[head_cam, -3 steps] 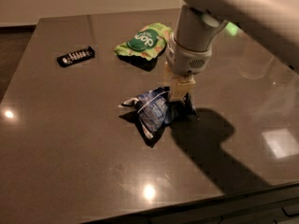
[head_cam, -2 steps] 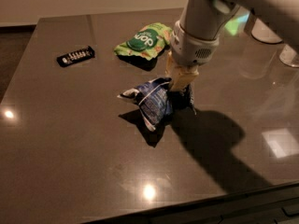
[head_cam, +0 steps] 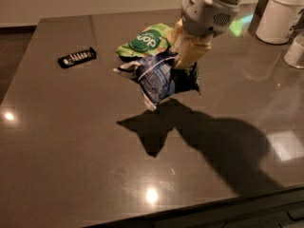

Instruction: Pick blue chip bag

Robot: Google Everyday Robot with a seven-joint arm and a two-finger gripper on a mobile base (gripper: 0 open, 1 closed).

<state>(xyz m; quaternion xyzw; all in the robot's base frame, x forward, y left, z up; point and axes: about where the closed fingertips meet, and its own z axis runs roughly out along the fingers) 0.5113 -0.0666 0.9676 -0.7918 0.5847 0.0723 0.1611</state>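
Observation:
The blue chip bag (head_cam: 159,77), crumpled dark blue foil with white print, hangs in the air above the dark table (head_cam: 71,137). Its shadow lies on the tabletop below it. My gripper (head_cam: 183,63) comes down from the upper right and is shut on the bag's top right part. The cream fingers (head_cam: 190,51) pinch the foil. The bag's right side is partly hidden behind the fingers.
A green bag with a round dark-green logo (head_cam: 145,39) lies just behind the lifted bag. A small black bar with white marks (head_cam: 77,57) lies at the left. White containers (head_cam: 282,13) stand at the far right corner. The table's front edge runs along the bottom.
The gripper has risen with the blue chip bag, lifting it off the tabletop. The bag's shadow now lies apart from it.

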